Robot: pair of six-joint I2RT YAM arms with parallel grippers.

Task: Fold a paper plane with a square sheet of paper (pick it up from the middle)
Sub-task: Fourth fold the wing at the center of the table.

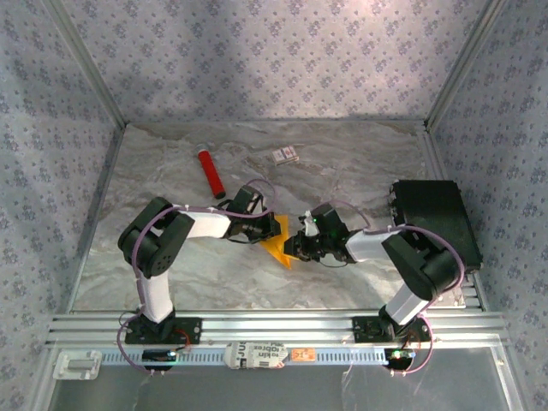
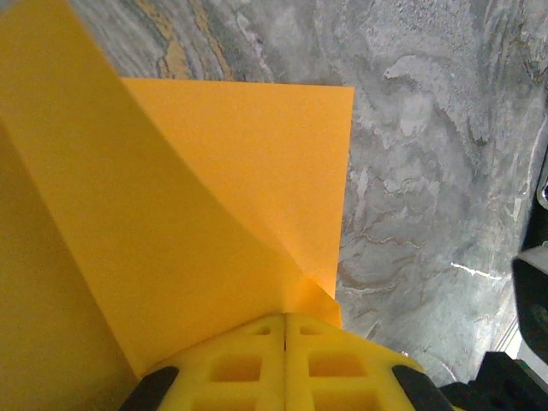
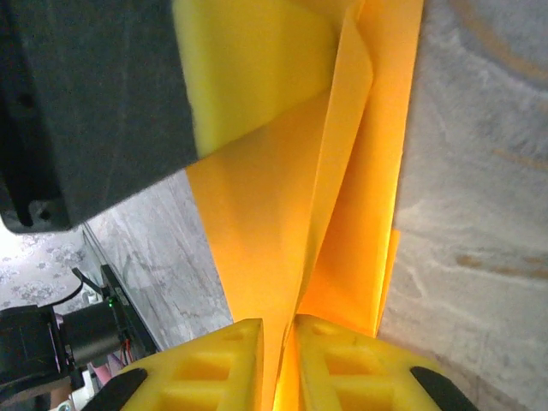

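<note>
Paper [image 1: 279, 246] part-folded, at middle of counter [image 1: 360, 171] between both arms | left jaws clenched on it | right jaws part-open around it | risk: arms pulling apart could tear it; uneven pull could skew crease; slip would drop it

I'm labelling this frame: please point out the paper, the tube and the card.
paper [image 2: 248, 171]: left wrist view, on its flat upper panel.
tube [image 1: 210, 174]: top view, on its mid-body.
card [image 1: 285, 156]: top view, on its centre.

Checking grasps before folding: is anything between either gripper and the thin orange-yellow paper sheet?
Nothing visible: left gripper pinches the thin orange-yellow paper sheet directly, right gripper is part-open around it; the red cylindrical tube lies well apart.
</note>
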